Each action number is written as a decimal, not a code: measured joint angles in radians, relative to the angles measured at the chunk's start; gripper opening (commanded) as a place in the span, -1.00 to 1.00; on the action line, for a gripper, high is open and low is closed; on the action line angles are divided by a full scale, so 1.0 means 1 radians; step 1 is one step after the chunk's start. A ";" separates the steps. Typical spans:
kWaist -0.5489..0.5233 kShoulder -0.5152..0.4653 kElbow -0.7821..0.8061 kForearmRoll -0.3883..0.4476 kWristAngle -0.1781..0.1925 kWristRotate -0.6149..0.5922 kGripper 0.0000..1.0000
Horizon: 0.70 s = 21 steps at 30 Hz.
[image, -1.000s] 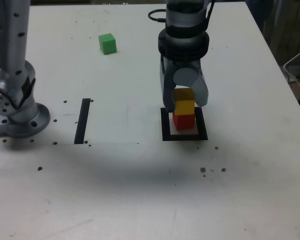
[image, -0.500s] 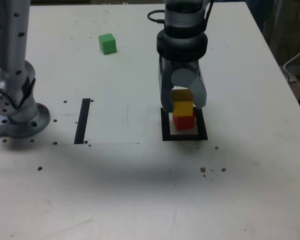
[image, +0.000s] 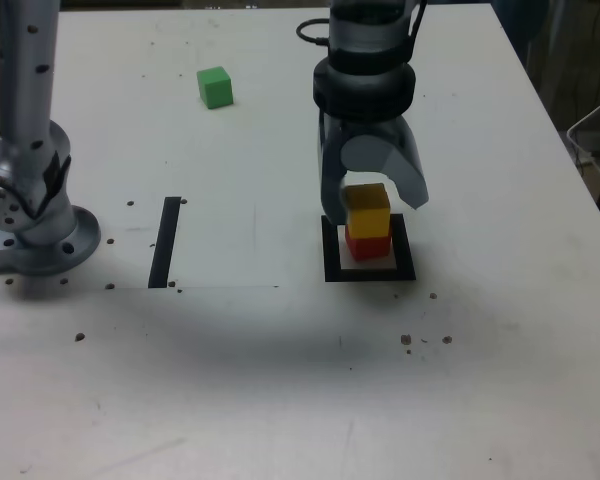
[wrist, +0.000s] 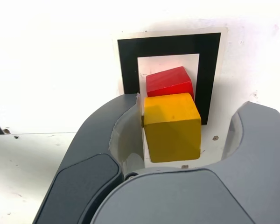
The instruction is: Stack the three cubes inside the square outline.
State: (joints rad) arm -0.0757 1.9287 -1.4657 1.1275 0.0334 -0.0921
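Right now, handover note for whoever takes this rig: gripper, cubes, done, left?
Gripper: open, straddling the stack. In the wrist view one jaw sits against the yellow cube, the other is clear of it.
Yellow cube sits on the red cube, both inside the square outline.
Green cube lies alone at the far side of the table, toward the exterior view's left.
Done: two cubes stacked.
Left: lift clear, fetch the green cube, set it on the yellow one.
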 measured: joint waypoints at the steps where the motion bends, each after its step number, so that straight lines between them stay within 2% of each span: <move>1: 0.000 -0.009 0.000 0.007 0.000 0.001 0.99; 6: 0.016 -0.069 -0.003 0.064 -0.001 0.016 0.99; 10: 0.071 -0.108 -0.010 0.111 -0.019 0.067 0.99; 15: 0.206 -0.137 -0.015 0.160 -0.026 0.174 0.99; 21: 0.396 -0.143 -0.026 0.168 -0.020 0.313 0.99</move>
State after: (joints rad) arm 0.3206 1.7852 -1.4914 1.2950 0.0133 0.2205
